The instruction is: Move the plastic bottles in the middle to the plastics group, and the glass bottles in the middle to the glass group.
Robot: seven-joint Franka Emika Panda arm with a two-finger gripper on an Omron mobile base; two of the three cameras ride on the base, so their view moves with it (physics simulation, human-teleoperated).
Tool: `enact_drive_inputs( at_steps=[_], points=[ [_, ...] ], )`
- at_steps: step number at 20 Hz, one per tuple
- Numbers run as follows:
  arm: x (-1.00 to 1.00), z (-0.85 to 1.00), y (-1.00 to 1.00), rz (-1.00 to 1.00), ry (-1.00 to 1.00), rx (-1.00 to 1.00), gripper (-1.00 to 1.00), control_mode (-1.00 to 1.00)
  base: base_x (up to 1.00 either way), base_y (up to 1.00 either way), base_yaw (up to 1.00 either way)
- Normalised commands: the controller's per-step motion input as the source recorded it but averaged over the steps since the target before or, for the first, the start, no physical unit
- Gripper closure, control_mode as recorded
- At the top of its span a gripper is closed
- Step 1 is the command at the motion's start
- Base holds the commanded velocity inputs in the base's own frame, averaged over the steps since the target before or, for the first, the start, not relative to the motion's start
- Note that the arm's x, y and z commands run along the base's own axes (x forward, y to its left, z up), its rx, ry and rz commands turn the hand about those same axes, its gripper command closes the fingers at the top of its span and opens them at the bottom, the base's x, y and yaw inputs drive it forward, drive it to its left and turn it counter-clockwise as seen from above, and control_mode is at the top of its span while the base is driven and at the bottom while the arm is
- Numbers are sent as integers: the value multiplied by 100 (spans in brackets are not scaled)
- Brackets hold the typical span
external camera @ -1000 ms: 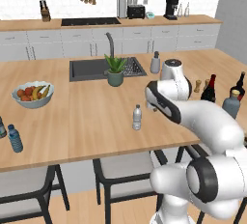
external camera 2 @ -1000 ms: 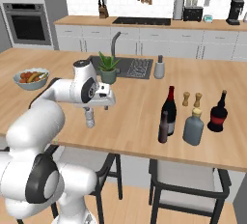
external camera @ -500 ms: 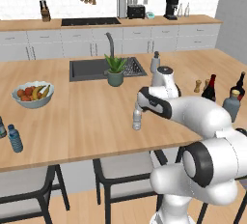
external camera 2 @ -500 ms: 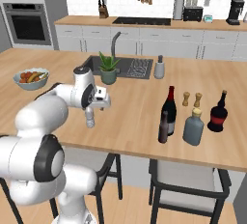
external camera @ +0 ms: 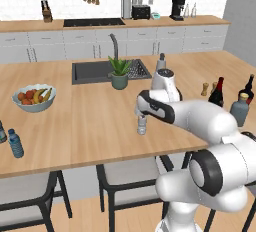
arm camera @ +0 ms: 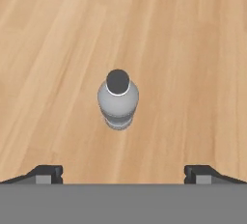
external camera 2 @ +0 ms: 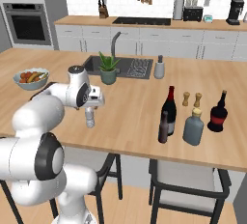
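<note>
The water bottle (external camera: 142, 125) stands upright on the surface (external camera: 90, 106), directly under the tool (external camera: 141, 111). Behind it sit a potted plant (external camera: 119, 73) and the sink (external camera: 90, 71). The fruit bowl (external camera: 34, 98) lies to its left. Far right, the wine bottle (external camera 2: 168, 110) stands just behind the brown bottle (external camera 2: 163, 128), beside the squat bottle (external camera 2: 193, 127).

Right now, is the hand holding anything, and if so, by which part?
Nothing is held. The hand is open above the small clear water bottle, which stands free on the counter.
</note>
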Motion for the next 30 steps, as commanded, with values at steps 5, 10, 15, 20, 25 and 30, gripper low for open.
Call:
enact_drive_inputs(
  at_steps=[5, 10, 15, 20, 25, 30],
  points=[
    [28, -9, 26, 11, -5, 0, -100, -100, 0, 0, 0],
    [22, -5, 23, 7, -1, 0, -100, -100, 0, 0, 0],
    [-4, -13, 0, 1, 0, 0, -100, -100, 0, 0, 0],
    [19, 0, -8, 0, 0, 0, -100, -100, 0, 0, 0],
    [24, 0, -5, -3, 0, 0, -100, -100, 0, 0, 0],
    [4, 0, -6, -6, 0, 0, -100, -100, 0, 0, 0]
  ],
)
